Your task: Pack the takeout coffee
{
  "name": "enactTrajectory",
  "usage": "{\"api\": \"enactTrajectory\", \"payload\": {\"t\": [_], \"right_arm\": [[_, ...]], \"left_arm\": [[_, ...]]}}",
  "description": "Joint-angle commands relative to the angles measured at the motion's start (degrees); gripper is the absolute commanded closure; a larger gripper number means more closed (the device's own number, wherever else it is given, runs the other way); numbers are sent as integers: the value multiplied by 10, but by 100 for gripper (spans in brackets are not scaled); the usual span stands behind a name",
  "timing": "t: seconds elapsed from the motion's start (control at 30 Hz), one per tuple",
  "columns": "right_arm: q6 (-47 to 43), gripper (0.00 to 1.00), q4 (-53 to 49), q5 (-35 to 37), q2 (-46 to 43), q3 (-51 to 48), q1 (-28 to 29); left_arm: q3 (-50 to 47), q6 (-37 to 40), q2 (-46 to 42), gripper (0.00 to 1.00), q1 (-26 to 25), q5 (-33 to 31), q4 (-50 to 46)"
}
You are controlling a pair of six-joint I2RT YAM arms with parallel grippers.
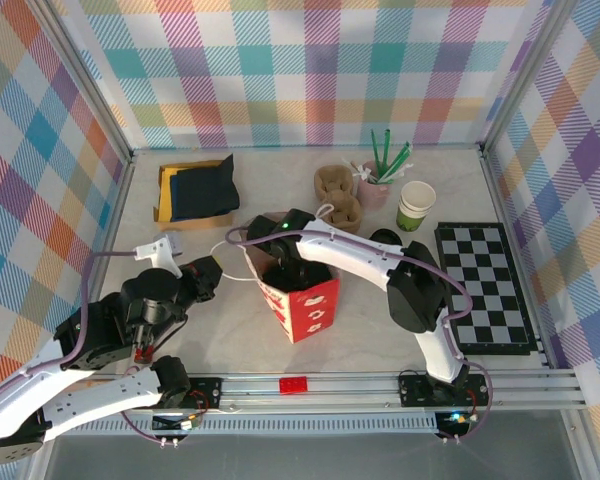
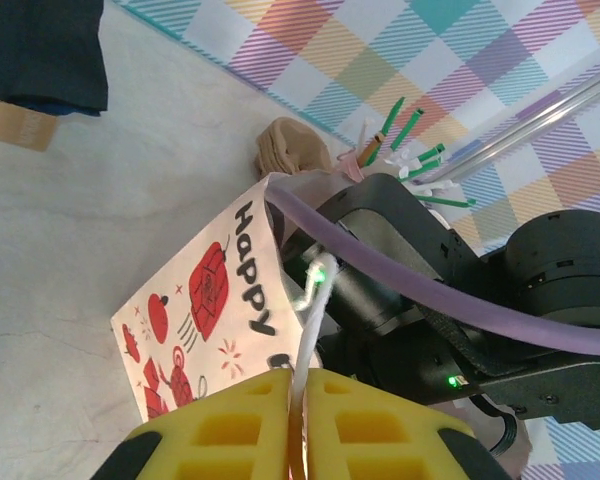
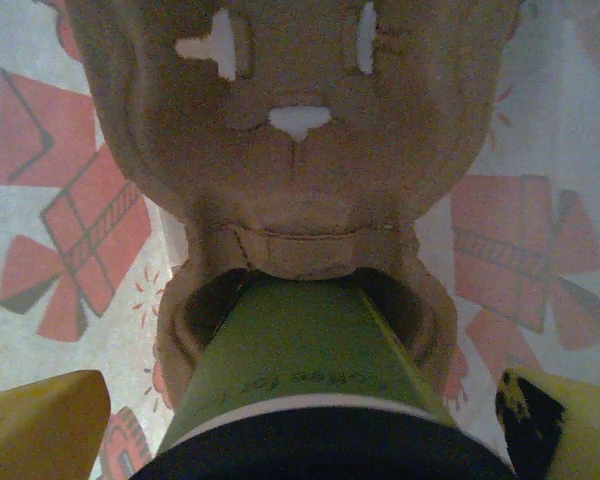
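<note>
The takeout coffee [image 3: 300, 350], a dark-green cup with a black lid [image 3: 330, 458], stands with its base in a pocket of a brown cardboard carrier [image 3: 300, 130] at the bottom of the red-and-white paper bag [image 1: 305, 305]. My right gripper [image 3: 305, 430] reaches down into the bag [image 1: 280, 262]. Its yellow fingers [image 3: 40, 425] stand wide on either side of the lid, and a thin gap shows on the left. My left gripper [image 2: 300, 400] is at the bag's left side [image 1: 208, 275], shut on the bag's white string handle [image 2: 312, 320].
Behind the bag stand another brown carrier [image 1: 338, 195], a pink cup of green straws [image 1: 375, 188] and a green-and-white cup [image 1: 415, 206]. A checkerboard mat [image 1: 485, 285] lies at the right, a dark cloth on a yellow box [image 1: 198, 190] at the back left, and a red brick [image 1: 293, 385] on the front rail.
</note>
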Motion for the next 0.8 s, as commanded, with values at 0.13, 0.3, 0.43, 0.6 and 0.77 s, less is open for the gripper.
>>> {"api": "enactTrajectory", "payload": {"t": [0.13, 0.3, 0.43, 0.6, 0.77], "right_arm": [[15, 1, -26, 8, -26, 18, 5], [14, 1, -35, 11, -29, 26, 5], [14, 1, -43, 13, -32, 32, 5], [16, 1, -49, 16, -39, 36, 6], [16, 1, -56, 20, -44, 39, 8]], "left_arm": [[3, 21, 12, 88, -4, 11, 32], [6, 22, 11, 88, -3, 10, 33], [5, 22, 11, 88, -4, 9, 35], [8, 23, 9, 87, -4, 7, 32], [6, 21, 3, 88, -3, 1, 27]]}}
